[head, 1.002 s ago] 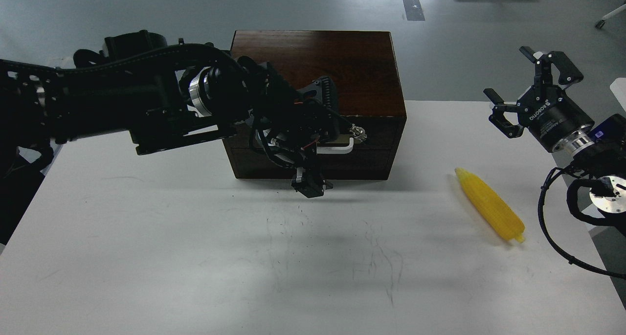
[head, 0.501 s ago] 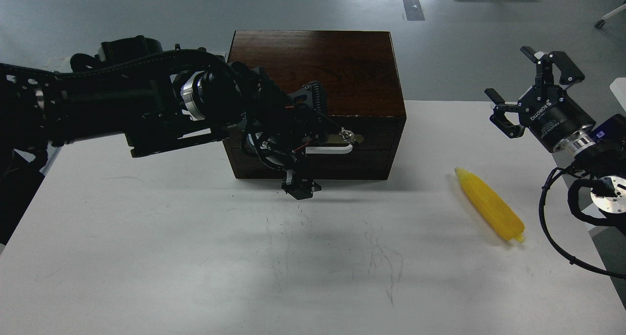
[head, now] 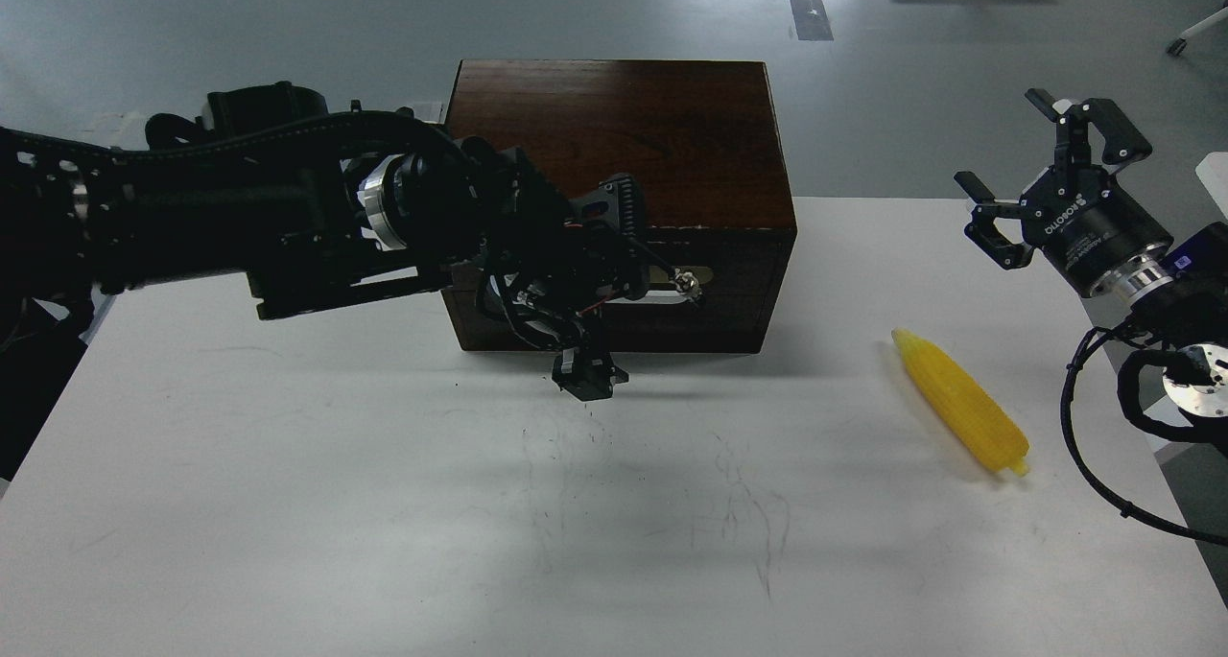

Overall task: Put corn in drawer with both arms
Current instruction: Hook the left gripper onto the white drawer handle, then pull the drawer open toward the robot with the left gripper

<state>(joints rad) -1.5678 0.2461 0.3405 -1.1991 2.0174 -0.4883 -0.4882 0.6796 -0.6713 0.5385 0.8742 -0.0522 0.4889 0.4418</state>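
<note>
The left gripper is at the drawer handle, jaws unclear; the right gripper has its jaws spread; the corn lies on the tabletop.

Glossy dark wood cabinet, ribbed yellow plastic corn, matt scuffed white table.

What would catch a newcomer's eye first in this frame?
Probably the bright yellow corn, lying alone on the white table at the right, untouched. Next, the dark wooden cabinet at the table's far edge, where the left hand crowds the drawer front and hides most of its white handle. The right hand hangs open above the table's right edge, holding nothing.
</note>
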